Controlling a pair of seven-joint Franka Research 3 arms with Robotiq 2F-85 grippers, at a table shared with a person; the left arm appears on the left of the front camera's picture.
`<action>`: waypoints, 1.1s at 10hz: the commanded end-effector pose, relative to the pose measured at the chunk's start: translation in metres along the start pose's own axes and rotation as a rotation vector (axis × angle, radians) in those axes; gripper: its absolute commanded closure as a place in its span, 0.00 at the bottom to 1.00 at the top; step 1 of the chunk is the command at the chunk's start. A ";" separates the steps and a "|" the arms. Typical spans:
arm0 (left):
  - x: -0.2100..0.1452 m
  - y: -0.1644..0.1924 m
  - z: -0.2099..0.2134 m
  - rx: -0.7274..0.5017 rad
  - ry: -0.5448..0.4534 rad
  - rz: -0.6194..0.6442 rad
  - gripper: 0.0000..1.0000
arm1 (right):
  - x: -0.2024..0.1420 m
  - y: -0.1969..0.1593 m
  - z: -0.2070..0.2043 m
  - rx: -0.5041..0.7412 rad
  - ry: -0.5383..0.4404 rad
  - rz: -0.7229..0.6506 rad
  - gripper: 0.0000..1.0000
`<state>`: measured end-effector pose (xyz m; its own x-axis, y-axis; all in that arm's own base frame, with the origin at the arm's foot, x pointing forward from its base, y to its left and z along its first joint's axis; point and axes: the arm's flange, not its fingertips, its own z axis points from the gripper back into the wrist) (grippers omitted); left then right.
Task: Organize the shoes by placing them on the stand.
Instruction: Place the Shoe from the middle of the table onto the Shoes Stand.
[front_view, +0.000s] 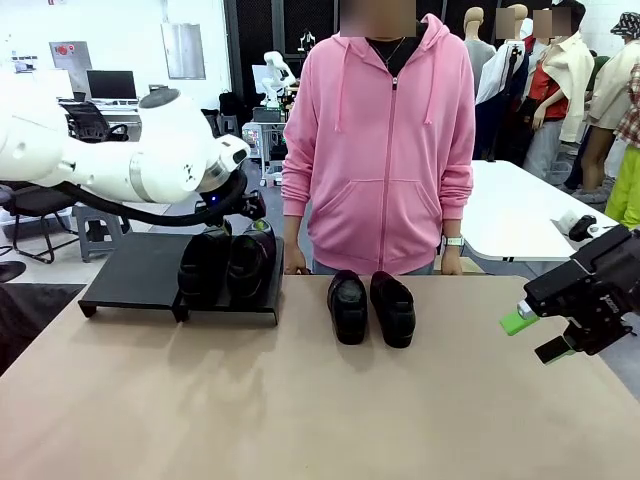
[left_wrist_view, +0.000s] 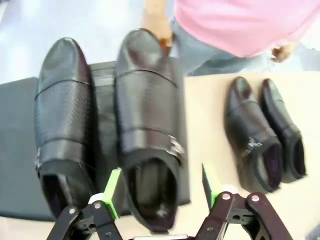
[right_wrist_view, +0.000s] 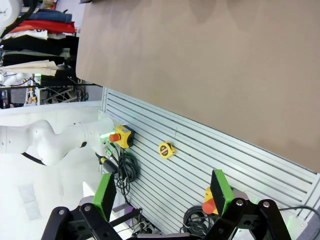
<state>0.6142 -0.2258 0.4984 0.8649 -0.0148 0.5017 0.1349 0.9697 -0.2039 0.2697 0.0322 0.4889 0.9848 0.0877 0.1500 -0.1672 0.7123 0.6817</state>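
Two black glossy shoes (front_view: 203, 265) (front_view: 246, 264) stand side by side on the right section of the low black stand (front_view: 130, 270). Seen from the left wrist, my left gripper (left_wrist_view: 162, 187) is open, its green pads on either side of the heel of the right-hand shoe (left_wrist_view: 147, 120), with a gap on the right; the other shoe (left_wrist_view: 62, 120) lies beside it. From the front, the left gripper (front_view: 258, 222) hangs just above that pair. Two more shoes (front_view: 347, 305) (front_view: 392, 308) rest on the table in front of the person. My right gripper (front_view: 535, 335) hovers open at the table's right edge, holding nothing.
A person in a pink hoodie (front_view: 385, 150) stands at the far edge, hands (front_view: 295, 265) low by the table. The stand's left section (left_wrist_view: 17, 150) is bare. The right wrist view looks past the table edge (right_wrist_view: 200, 115) to a slatted panel with a yellow tape measure (right_wrist_view: 165, 149).
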 end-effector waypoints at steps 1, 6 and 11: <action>-0.020 -0.015 0.037 -0.126 0.092 0.006 0.00 | 0.002 0.001 0.001 0.036 -0.010 0.020 0.00; -0.137 -0.036 0.166 -0.459 0.299 0.028 0.00 | 0.002 0.001 0.001 0.036 -0.010 0.020 0.00; -0.305 0.039 0.153 -0.423 0.116 0.207 0.00 | 0.002 0.001 0.001 0.036 -0.010 0.020 0.00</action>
<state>0.3059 -0.1501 0.5000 0.9509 0.0704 0.3015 0.1301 0.7929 -0.5953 0.2697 0.0322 0.4890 0.9848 0.0878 0.1498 -0.1672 0.7124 0.6815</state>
